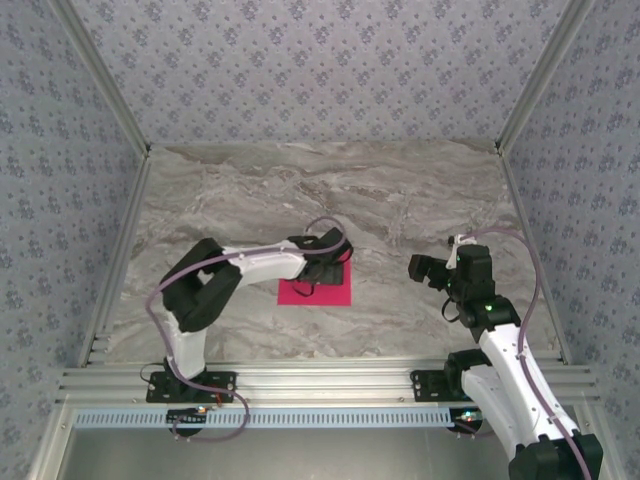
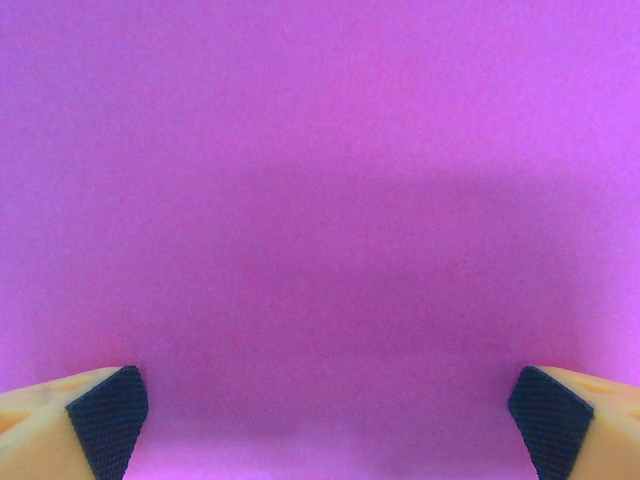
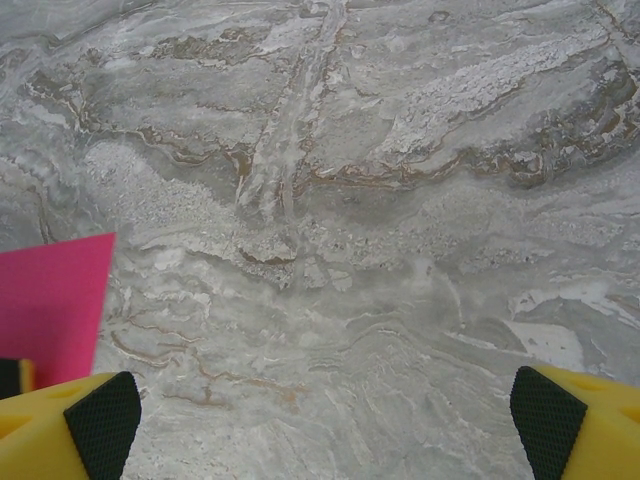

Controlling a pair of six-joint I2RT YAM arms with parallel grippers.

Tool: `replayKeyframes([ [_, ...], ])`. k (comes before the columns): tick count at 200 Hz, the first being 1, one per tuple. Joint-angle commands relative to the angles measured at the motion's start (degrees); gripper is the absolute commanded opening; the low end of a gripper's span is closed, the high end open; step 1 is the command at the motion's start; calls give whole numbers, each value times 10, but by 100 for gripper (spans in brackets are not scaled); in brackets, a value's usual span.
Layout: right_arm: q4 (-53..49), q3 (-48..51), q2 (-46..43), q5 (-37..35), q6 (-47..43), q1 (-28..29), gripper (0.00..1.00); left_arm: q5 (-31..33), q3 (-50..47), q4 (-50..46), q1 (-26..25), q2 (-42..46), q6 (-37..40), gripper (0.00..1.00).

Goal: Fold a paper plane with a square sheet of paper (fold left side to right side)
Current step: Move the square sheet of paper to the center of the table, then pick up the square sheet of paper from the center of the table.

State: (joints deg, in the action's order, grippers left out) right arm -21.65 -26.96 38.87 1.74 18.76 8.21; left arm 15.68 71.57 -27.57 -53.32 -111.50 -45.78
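- Sheet: the square sheet of paper lies flat on the marble table, near-centre and closer to the left arm. Its corner shows at the left edge of the right wrist view.
- Left gripper hangs directly over the sheet, jaws spread wide, nothing held. Its pads sit at the 2 bottom corners of the left wrist view, with pink between them.
- Right gripper is well apart to the right over bare marble, jaws also wide, empty.
- Orientation: edges look roughly square to the table's near edge. No nose or crease visible, so it points nowhere yet. Far part is hidden under the left gripper, so I can't confirm a long axis; the visible patch runs left-right.
- Risk 1: thin paper flat on smooth stone gives no edge to get under, so a pinch likely skates or crumples it.
- Risk 2: nothing pins the sheet, so dragging the left side over could shift the whole sheet and skew the crease.
- Risk 3: the left gripper sits mid-sheet, not at the left edge; closing here bunches the middle.
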Motion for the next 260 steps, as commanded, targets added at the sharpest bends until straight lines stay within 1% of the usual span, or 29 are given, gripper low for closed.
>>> replayKeyframes([
  [1, -16, -11, -5, -7, 16, 5, 100, -66, 47, -26, -18, -68, 8, 98],
  [28, -13, -8, 0, 3, 21, 6, 100, -89, 72, -14, -20, -72, 10, 98],
  [48, -3, -8, 18, 16, 28, 6, 100, -91, 67, -7, -20, -38, 22, 98],
  [67, 8, -20, 59, 36, 36, 12, 100, -92, 55, -2, -19, 5, 35, 98],
  [91, 24, -57, 142, 54, 29, 49, 100, -94, 20, 11, -15, 64, 45, 98],
  [103, 24, -85, 194, 41, 21, 81, 100, -100, -14, 29, -9, 93, 40, 98],
  [123, 32, -131, 286, 13, 10, 133, 100, -130, -84, 75, 11, 134, 23, 98],
  [147, 55, -184, 387, -12, 12, 171, 100, -171, -161, 141, 34, 166, 2, 98],
  [172, 73, -236, 476, -17, 14, 191, 100, -202, -207, 189, 44, 178, -14, 97],
  [209, 55, -324, 596, -20, 6, 212, 100, -205, -224, 184, 46, 175, -21, 95],
  [233, 45, -353, 644, -24, 11, 220, 100, -200, -233, 184, 46, 171, -26, 92],
  [260, 42, -361, 670, -30, 16, 226, 100, -204, -232, 183, 46, 168, -22, 87],
])
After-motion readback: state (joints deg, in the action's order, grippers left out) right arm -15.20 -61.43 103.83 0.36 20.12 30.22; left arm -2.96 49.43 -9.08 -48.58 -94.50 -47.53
